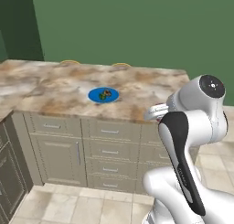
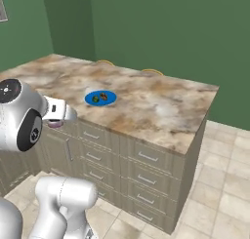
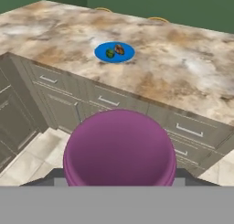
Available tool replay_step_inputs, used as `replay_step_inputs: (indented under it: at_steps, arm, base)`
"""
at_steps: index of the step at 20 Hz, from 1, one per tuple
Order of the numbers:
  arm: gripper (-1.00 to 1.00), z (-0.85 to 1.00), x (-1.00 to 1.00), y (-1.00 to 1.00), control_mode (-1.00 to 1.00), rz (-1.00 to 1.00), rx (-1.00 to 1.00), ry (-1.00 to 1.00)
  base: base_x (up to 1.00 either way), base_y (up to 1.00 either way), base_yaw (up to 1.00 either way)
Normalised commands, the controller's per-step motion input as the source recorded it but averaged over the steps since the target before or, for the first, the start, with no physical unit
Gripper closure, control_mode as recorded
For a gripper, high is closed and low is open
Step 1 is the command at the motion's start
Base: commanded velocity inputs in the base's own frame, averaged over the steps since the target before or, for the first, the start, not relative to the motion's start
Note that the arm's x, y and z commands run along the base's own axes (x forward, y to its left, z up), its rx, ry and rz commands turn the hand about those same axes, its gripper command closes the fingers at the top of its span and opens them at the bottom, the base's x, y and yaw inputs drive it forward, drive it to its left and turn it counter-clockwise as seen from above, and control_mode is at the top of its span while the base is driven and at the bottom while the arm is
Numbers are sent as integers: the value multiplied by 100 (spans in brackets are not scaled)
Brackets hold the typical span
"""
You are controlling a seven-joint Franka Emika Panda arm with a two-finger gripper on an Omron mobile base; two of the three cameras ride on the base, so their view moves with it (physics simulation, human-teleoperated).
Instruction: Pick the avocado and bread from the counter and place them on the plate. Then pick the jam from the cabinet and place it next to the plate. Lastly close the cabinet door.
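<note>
Near the middle of the left base frame, the flat round bright blue plate [image 1: 103, 95] lies on the beige-and-brown marbled stone surface [image 1: 55, 83], well back from its front edge. On that plate sit the small dark green roundish avocado [image 3: 109, 53] and the small tan-brown rounded bread [image 3: 119, 49], just beside each other; in the hand frame the avocado is to the left and the bread to the right, both in the upper middle. Low in the centre of the hand frame, a rounded purple-topped object [image 3: 119, 152] takes up the foreground, in front of the beige drawers with silver bar handles [image 3: 189, 130]; I take it for the jam, though its body is hidden. It sits right at the gripper [image 2: 56, 123], which is pulled back by the white arm at the left of the right base frame, and appears held between partly closed jaws.
</note>
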Motion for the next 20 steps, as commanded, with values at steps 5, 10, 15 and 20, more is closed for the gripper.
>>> replay_step_inputs:
  at_steps: [5,10,15,20]
  arm:
    - [100,0,0,0,100,0,0,0]
    - [100,0,0,0,100,0,0,0]
    - [100,0,0,0,100,0,0,0]
    - [100,0,0,0,100,0,0,0]
  base:
    - [63,20,-19]
    - [53,18,-18]
    - [50,19,-18]
    - [46,18,-17]
